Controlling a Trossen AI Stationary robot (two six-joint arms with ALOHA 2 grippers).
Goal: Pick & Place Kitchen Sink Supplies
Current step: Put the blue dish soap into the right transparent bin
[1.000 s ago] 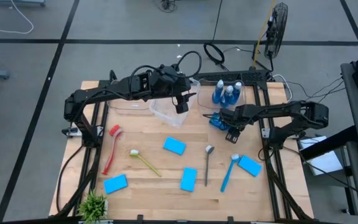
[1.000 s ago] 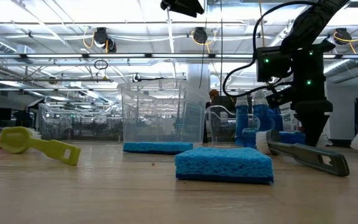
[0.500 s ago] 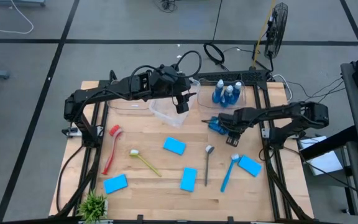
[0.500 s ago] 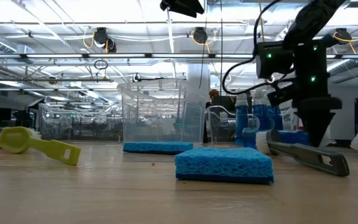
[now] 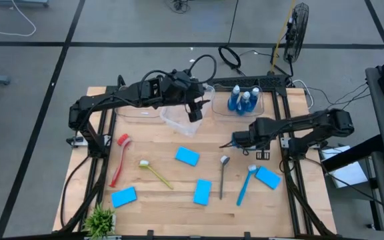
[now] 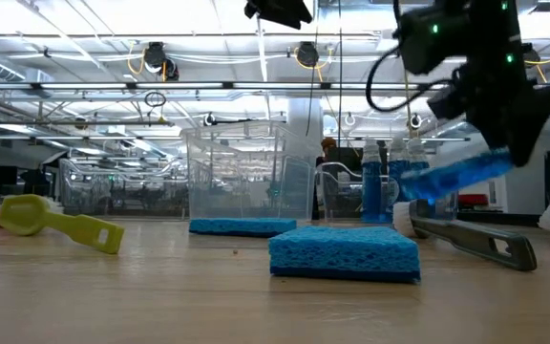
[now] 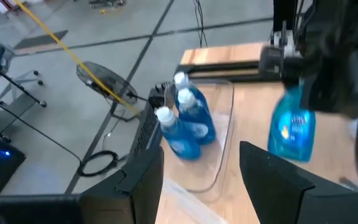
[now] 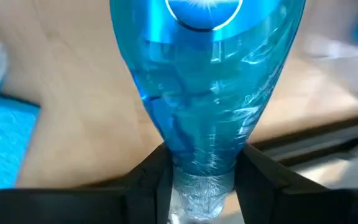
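Note:
A blue bottle [image 6: 452, 177] hangs tilted above the table's right half, and my right gripper [image 5: 240, 140] is shut on it. The left wrist view shows the same bottle [image 7: 293, 127] below that dark gripper. My left gripper [image 5: 195, 115] stands open over an empty clear bin [image 5: 176, 121] at the far middle, with nothing between its fingers [image 7: 138, 183]. Three more blue bottles [image 5: 244, 100] stand in a clear tray at the far right. On the wood lie several blue sponges [image 5: 187, 157], a red brush [image 5: 120, 160], a yellow brush [image 5: 153, 172], a blue brush [image 5: 245, 183] and a grey brush [image 5: 223, 175]. My right gripper pinches the bottle's narrow neck [image 8: 197, 171] between its two fingers [image 8: 148, 180], one on each side. The fingers come steeply from above. The bottle's wide body points away from the gripper, tilted and lifted clear of the table.
A small green plant [image 5: 101, 219] stands at the near left corner. A sponge [image 5: 268, 177] lies beside the blue brush's head, near my right arm. The arm frames run along both side edges of the table.
My right gripper has risen and drawn a little toward the table's right edge, tipping steeply downward and rolling as it went. The blue bottle went with it and is now tilted, clear of the table.

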